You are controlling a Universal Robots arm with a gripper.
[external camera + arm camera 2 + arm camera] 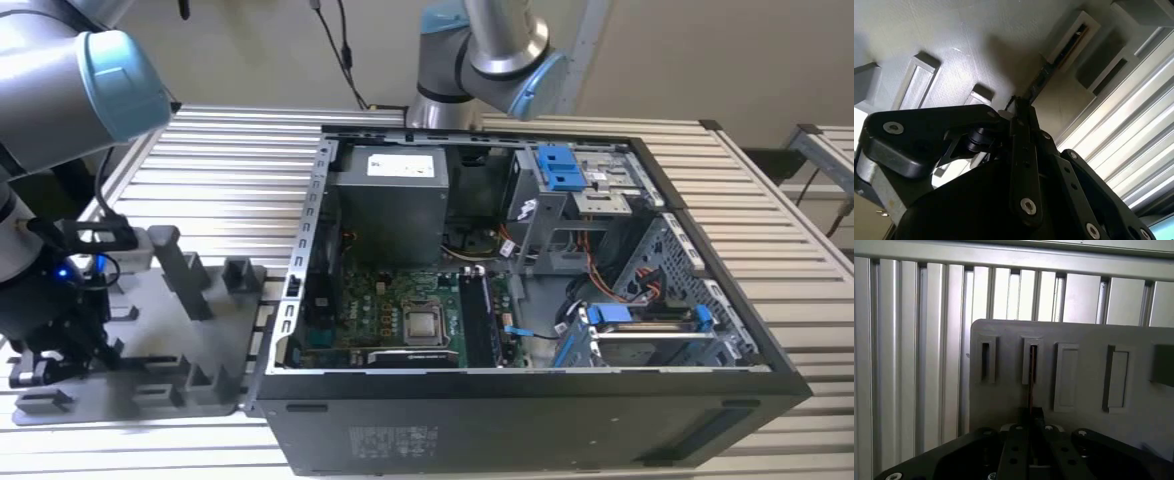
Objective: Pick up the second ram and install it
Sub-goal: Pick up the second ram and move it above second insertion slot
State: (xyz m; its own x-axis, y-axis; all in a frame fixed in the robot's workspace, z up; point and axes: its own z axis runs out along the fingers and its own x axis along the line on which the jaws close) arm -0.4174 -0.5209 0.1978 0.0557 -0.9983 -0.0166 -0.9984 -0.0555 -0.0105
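Sitting clamped inside pincer (pixel 1031 413): second ram (pixel 1030 385)

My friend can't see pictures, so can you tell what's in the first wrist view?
The dark gripper is shut on the second ram, a thin dark stick seen edge-on in a slot of the grey holder plate. A slatted metal table lies behind.

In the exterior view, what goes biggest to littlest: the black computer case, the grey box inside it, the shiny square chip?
1. Black metal computer case
2. Grey metal box inside it
3. Shiny silver square chip
The three look plainly different in size, so nearness to the camera does not change the order.
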